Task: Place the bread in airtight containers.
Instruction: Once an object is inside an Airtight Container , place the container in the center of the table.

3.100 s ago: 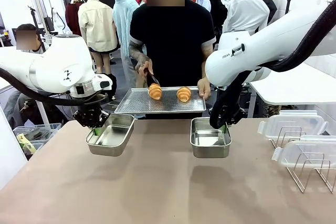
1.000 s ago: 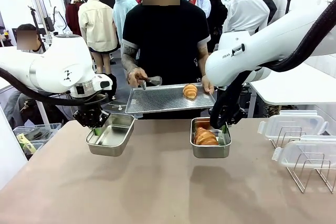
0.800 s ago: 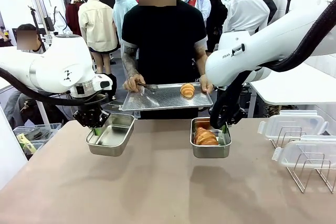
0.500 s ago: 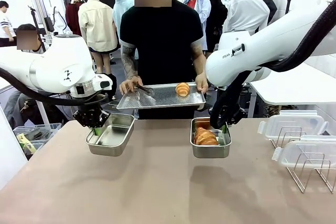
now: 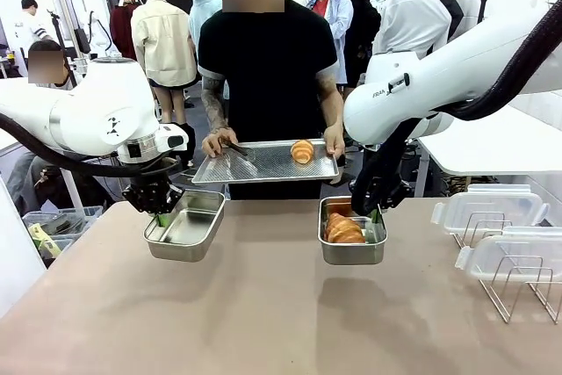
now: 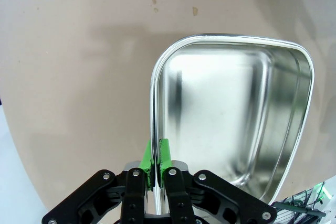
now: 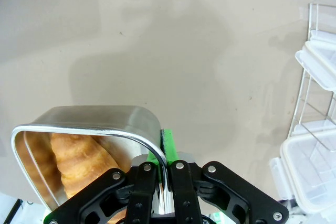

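Two steel airtight containers are held just above the table. My left gripper (image 5: 162,217) (image 6: 156,153) is shut on the rim of the left container (image 5: 186,225) (image 6: 231,119), which is bare inside. My right gripper (image 5: 372,214) (image 7: 164,148) is shut on the rim of the right container (image 5: 352,254) (image 7: 86,116), and one croissant (image 5: 342,228) (image 7: 79,161) lies in it. Another croissant (image 5: 302,151) rests on a perforated metal tray (image 5: 263,164) that the person holds with both hands beyond the table's far edge, tongs (image 5: 238,150) in one hand.
Two translucent lids (image 5: 488,208) (image 7: 317,64) lean on a wire rack (image 5: 518,287) at the table's right. A crate of oddments (image 5: 53,230) sits off the left edge. The brown tabletop (image 5: 263,313) lies bare in front of the containers.
Three seconds ago both croissants lay on the tray; one is now in the right container. Over the last second the person has shifted the tray leftwards and lowered the tongs. Both arms stay still.
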You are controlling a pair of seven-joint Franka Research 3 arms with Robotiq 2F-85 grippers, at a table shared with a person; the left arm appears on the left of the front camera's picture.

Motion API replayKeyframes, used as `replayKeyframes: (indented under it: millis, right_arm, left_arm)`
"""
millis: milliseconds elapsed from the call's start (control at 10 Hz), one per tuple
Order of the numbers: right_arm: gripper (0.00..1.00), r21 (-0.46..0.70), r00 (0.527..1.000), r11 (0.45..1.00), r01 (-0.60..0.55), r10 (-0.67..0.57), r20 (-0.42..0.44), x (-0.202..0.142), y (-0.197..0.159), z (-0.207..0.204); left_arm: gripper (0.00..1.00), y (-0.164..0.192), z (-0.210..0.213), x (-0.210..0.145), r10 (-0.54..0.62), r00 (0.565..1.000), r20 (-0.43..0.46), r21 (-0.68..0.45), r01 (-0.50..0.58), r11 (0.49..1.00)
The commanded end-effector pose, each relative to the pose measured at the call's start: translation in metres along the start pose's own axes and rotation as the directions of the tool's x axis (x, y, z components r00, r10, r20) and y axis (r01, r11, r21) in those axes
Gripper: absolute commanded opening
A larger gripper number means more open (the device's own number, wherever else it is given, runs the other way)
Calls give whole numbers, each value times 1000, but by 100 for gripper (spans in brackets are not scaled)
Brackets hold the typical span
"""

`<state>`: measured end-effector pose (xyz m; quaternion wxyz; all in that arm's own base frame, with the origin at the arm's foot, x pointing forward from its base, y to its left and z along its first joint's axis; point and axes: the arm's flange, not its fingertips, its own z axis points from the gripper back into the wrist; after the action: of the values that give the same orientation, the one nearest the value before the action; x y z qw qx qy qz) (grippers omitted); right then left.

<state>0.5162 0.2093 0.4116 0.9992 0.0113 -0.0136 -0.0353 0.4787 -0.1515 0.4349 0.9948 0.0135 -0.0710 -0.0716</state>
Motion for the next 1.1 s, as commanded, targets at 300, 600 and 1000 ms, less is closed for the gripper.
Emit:
replayKeyframes:
  millis: [300,600,1000]
  right_arm:
    - [0,5,1000,1000,1,-2,15,-2,-1,2]
    - [0,-1,999,1000,14,-14,-35,21,-6,-31]
    - [0,15,995,1000,-13,14,-96,41,-6,-83]
  left_arm:
    - [0,1,3,0,-8,1000,2,12,8,1000]
    - [0,1,3,0,-8,1000,2,12,8,1000]
    - [0,1,3,0,-8,1000,2,12,8,1000]
